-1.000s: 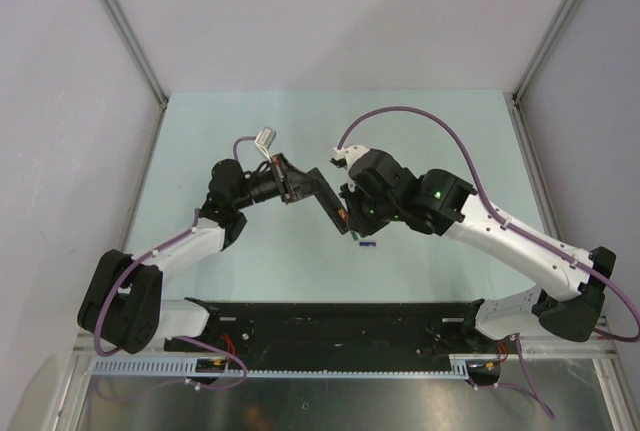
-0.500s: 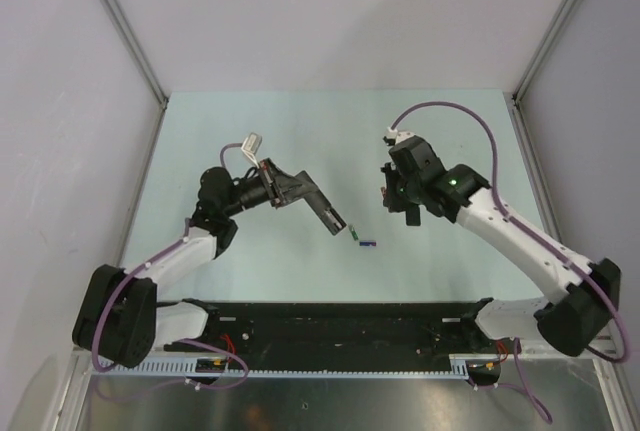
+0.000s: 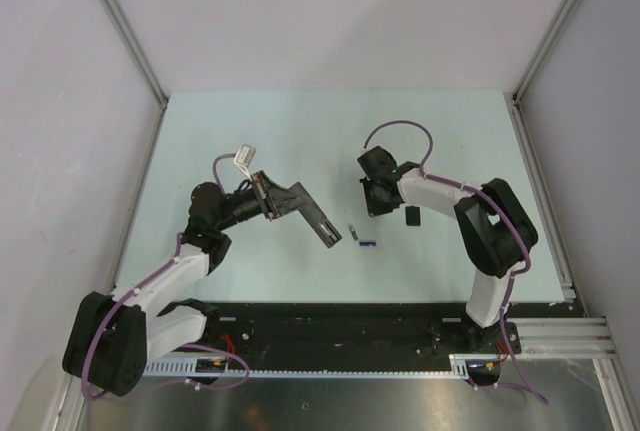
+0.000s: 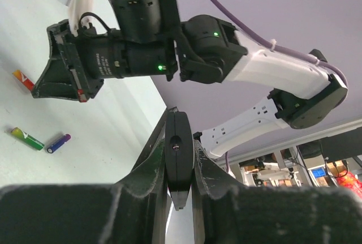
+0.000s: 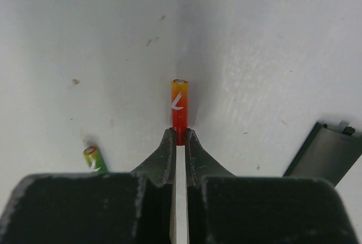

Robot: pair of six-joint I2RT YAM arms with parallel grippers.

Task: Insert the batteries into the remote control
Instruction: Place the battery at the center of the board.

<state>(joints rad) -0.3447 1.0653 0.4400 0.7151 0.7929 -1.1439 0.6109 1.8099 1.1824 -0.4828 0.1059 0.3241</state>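
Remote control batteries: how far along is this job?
Nothing looks loaded yet. The left jaws hold the remote control; the right jaws sit at one end of the red battery, grip unclear. The green battery and blue-purple battery lie loose on the table. Still to do: picking batteries up and seating them.

Remote control (image 3: 312, 215): a slim black bar, clamped in my left gripper (image 4: 180, 142), and I see it edge-on from my left wrist. Past its free end, the green battery (image 3: 353, 234) and the blue-purple battery (image 3: 367, 244) lie flat on the table, just beside each other. The red battery (image 5: 179, 111) lies flat too, its near end right at the tips of my right gripper (image 5: 179, 140).
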